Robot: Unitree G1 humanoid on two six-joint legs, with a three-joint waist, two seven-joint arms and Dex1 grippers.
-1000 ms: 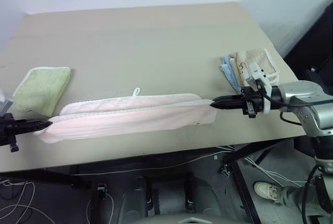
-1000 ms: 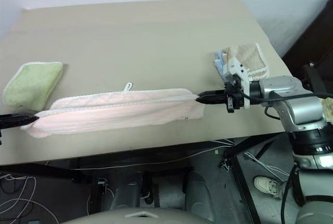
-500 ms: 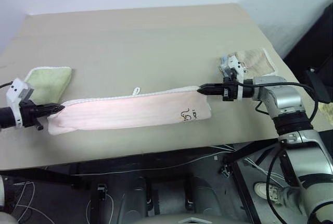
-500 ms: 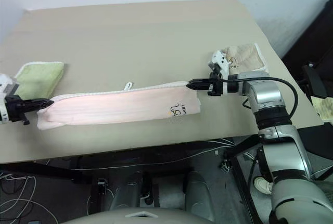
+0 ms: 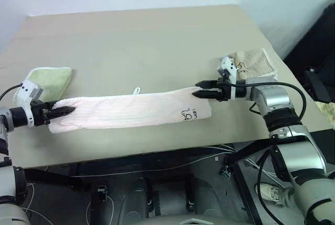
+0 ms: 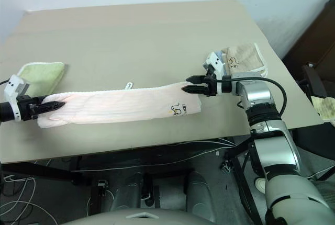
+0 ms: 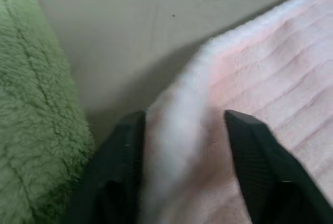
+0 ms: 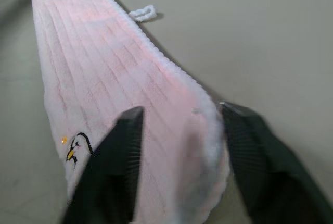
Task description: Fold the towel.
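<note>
Lying flat along the near edge of the surface (image 5: pixel 157 36), the towel (image 5: pixel 131 112) is now a long pink band, folded once lengthwise, with its dark printed mark (image 5: pixel 187 113) facing up near the right end and its small white loop (image 5: pixel 137 90) poking out from the far edge. A second ago it hung taut between the two tools, both pinched shut on its ends; since then both arms have carried it forward and down, and both tools have let go. The left tool (image 5: pixel 67 111) has its fingers (image 7: pixel 257 161) spread, one on each side of the towel's left end, and the cloth between them looks slack, not pinched. The right tool (image 5: pixel 201 89) stands likewise parted over the far right corner, with the towel's corner between its fingers (image 8: pixel 117 166) in the right wrist view. That reads as the first fold being laid and released, so the next step is probably a crosswise fold, bringing one end over to the other. Just beyond the left tool sits a green towel (image 5: pixel 44 78), close to the pink end but apart from it. Behind the right tool lies a tan towel (image 5: pixel 256 62), well clear of the work.
</note>
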